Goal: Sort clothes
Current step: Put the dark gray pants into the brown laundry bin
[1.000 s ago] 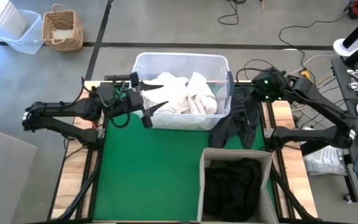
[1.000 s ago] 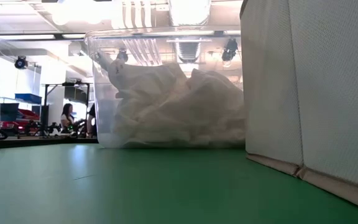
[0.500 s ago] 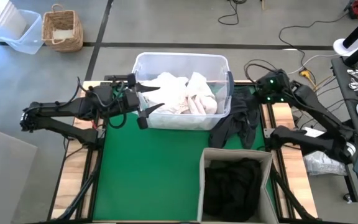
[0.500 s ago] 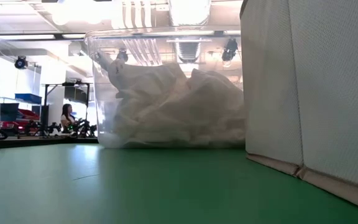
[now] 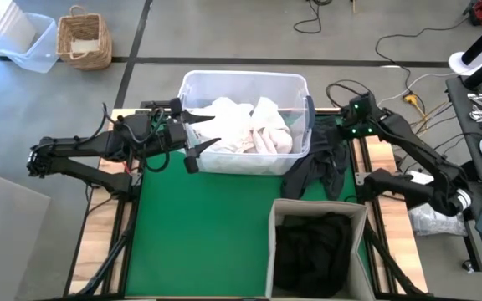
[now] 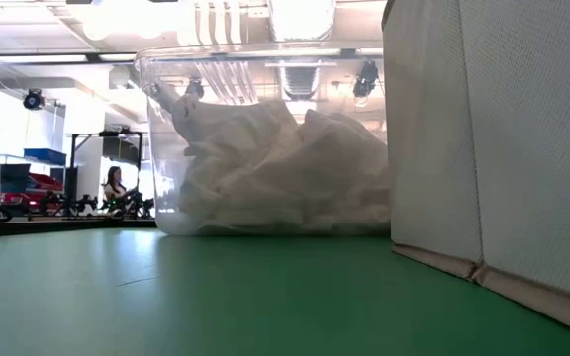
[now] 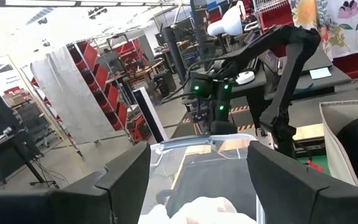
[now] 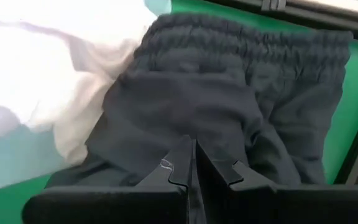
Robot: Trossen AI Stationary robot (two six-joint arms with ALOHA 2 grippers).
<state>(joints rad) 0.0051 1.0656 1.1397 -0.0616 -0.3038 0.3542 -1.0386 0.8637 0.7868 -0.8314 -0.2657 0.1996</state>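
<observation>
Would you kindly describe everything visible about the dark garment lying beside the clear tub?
The dark garment is charcoal, soft fabric with a gathered elastic waistband, so it looks like trousers or shorts. It lies crumpled on the green table top, against the clear tub's right wall, trailing toward the beige fabric box. The right gripper, fingers shut, sits just above it; whether it pinches the fabric is unclear.

Bright overhead lights w/ ceiling glare — right wrist view blurry.

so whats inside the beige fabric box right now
The beige fabric box holds dark clothes, a black crumpled heap filling most of its opening in the high view. Whatever lies beneath that top layer, and the box's floor, is covered. The low view shows only its outer wall.
</observation>
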